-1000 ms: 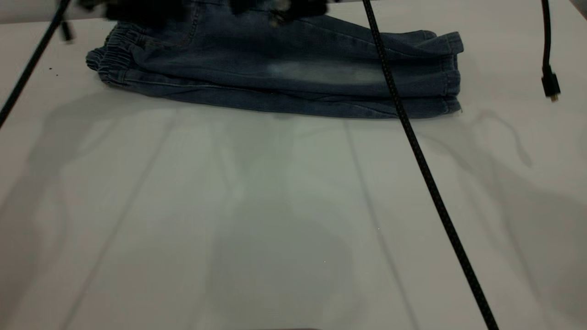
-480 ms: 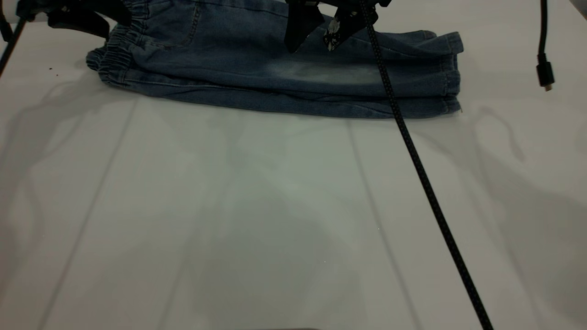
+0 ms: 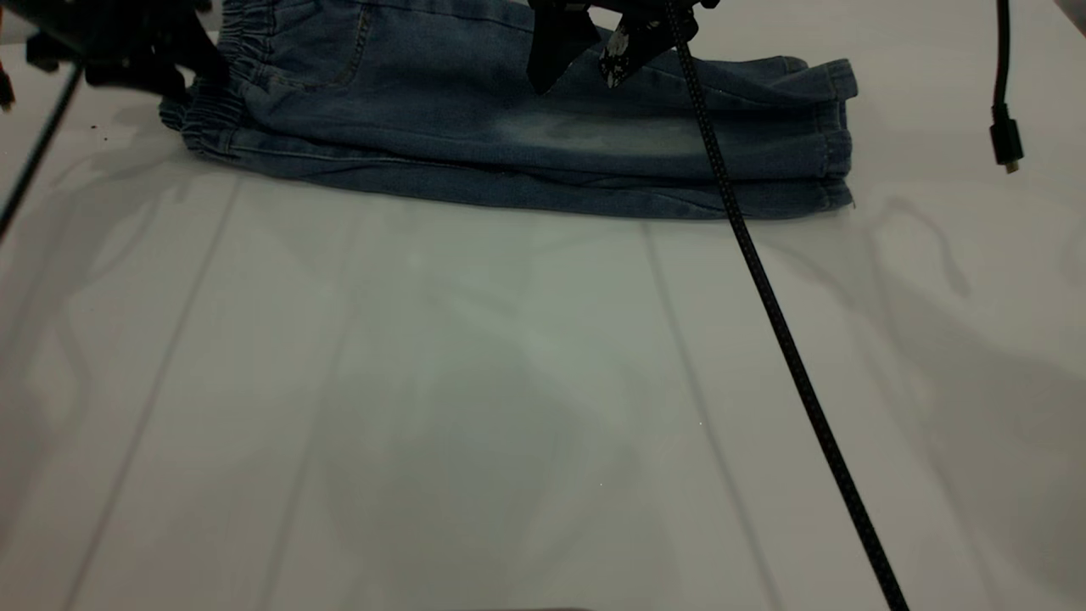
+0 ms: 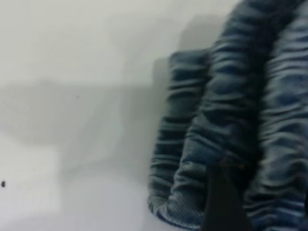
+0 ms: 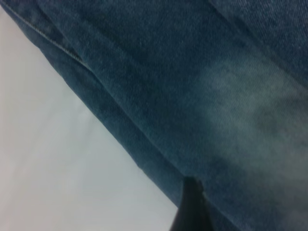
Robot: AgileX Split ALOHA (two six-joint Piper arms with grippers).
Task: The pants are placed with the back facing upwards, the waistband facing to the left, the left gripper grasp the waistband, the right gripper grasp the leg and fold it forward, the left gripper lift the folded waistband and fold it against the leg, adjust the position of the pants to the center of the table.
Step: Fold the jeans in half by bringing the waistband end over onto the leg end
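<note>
The blue denim pants [image 3: 509, 127] lie folded lengthwise at the far side of the white table [image 3: 509, 382], with the gathered waistband [image 3: 212, 110] at the left. My left gripper [image 3: 170, 72] hovers at the waistband's outer end. In the left wrist view one dark finger [image 4: 221, 202] sits over the ruched waistband [image 4: 216, 120], with the jaws spread. My right gripper [image 3: 585, 72] hangs open just above the leg's whitish faded patch [image 3: 594, 136]. One of its fingers [image 5: 192, 207] shows over the leg [image 5: 250, 110], holding nothing.
A black braided cable [image 3: 764, 280] runs diagonally from the right gripper across the table to the near right. A second cable with a plug [image 3: 1005, 144] dangles at the far right. A thin cable [image 3: 38, 153] slants at the left edge.
My left gripper has swung left off the pants and dropped beside the waistband end. My right gripper came down over the leg's middle and has held there. The pants have barely shifted.
</note>
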